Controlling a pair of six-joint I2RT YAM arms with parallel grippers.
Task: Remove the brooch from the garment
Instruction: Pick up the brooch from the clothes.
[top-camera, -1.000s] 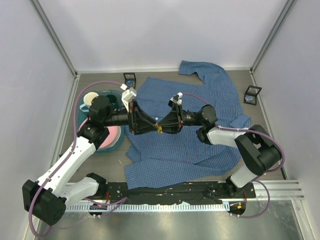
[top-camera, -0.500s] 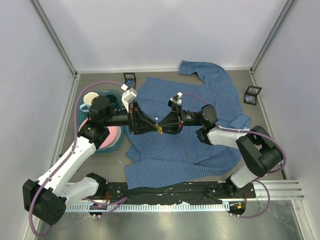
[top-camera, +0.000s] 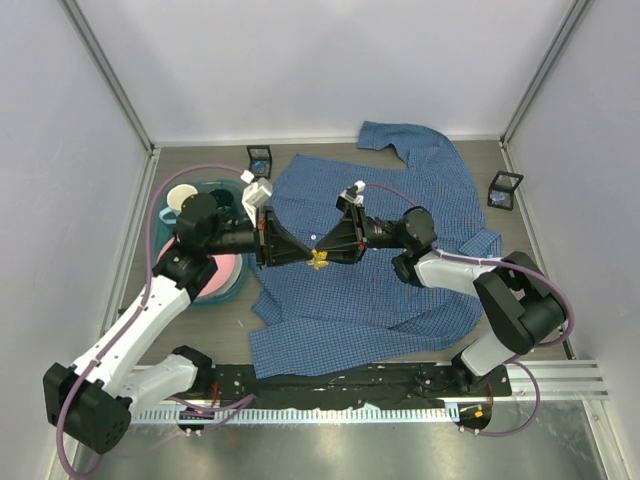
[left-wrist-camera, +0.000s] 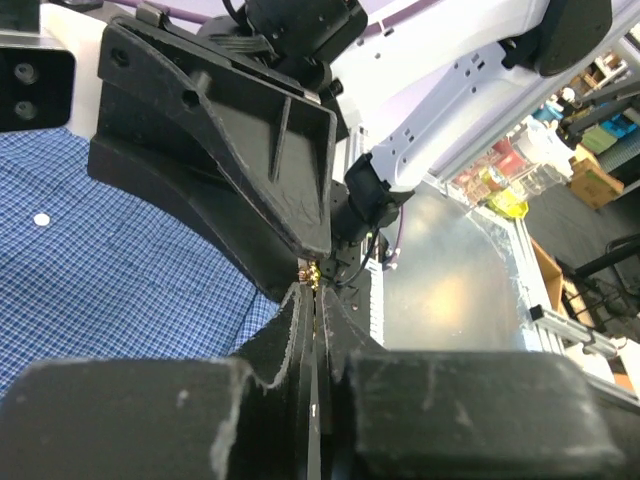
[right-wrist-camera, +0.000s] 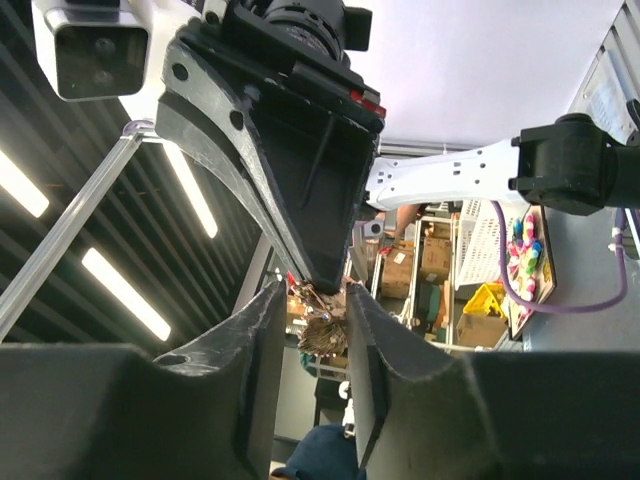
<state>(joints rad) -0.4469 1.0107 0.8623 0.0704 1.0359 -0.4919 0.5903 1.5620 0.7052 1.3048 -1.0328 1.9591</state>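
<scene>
The garment (top-camera: 400, 290), a blue checked shirt, lies spread on the table; it also fills the left of the left wrist view (left-wrist-camera: 100, 280). Above its middle my two grippers meet tip to tip. The small gold brooch (top-camera: 320, 260) hangs between them. My left gripper (top-camera: 311, 255) is nearly shut, its tips pinching the brooch (left-wrist-camera: 312, 274). My right gripper (top-camera: 328, 256) is still part open, with the brooch (right-wrist-camera: 325, 325) between its jaws. No cloth shows around the brooch in the right wrist view.
A teal basin (top-camera: 232, 290) holding a pink plate stands at the left, under the left arm. Two small black frames stand at the back (top-camera: 260, 157) and at the right (top-camera: 505, 188). A black rail (top-camera: 350, 380) runs along the near edge.
My left gripper's jaws have closed onto the brooch. Both grippers have hardly moved with the brooch between them.
</scene>
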